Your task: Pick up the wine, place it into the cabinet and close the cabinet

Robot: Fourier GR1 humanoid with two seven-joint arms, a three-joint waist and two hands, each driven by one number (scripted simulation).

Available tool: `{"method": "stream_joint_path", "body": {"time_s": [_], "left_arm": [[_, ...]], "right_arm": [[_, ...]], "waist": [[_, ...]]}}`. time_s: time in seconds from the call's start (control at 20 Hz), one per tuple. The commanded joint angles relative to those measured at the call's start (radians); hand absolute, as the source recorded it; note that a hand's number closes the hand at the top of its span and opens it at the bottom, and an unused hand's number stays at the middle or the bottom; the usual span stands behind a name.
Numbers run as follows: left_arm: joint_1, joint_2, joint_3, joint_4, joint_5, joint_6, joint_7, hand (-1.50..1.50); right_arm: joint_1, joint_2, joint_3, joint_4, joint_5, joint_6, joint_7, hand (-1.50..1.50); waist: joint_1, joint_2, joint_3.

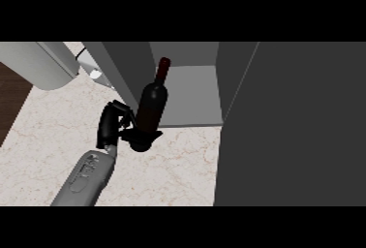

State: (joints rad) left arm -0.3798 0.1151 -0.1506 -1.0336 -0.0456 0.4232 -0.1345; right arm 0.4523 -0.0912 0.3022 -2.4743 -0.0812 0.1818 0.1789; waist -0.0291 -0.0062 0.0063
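A dark wine bottle (152,104) with a reddish neck stands nearly upright, leaning slightly to the right. My left hand (109,127) is to its left, with fingers and thumb curled round its lower end, which they hide. The bottle is in front of the open grey cabinet (191,92), at the left side of the opening, and its neck shows against the cabinet's inside. Whether the bottle's bottom rests on the cabinet's floor or on the counter I cannot tell. The cabinet's door (293,126) stands open as a big dark panel at the right. My right hand does not show.
The marble counter (164,169) spreads below and left of the cabinet. A large pale rounded object (43,63) lies at the top left, with a small white thing (94,73) beside it. The counter's left edge runs along dark wood (10,101).
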Motion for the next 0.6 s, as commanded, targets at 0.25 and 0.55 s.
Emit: {"method": "stream_joint_path", "body": {"time_s": [0.25, 0.55], "left_arm": [[-0.195, -0.106, -0.133, 0.108, -0.122, 0.069, 0.104, 1.5], [-0.185, -0.108, -0.14, 0.154, -0.127, 0.11, 0.119, 1.5]], "right_arm": [[-0.001, 0.012, 0.014, -0.093, -0.057, -0.008, 0.05, -1.5], [-0.007, 0.012, -0.004, -0.032, -0.078, 0.023, 0.004, -1.5]], "waist": [[-0.042, 0.014, -0.007], [-0.066, 0.023, -0.006]]}}
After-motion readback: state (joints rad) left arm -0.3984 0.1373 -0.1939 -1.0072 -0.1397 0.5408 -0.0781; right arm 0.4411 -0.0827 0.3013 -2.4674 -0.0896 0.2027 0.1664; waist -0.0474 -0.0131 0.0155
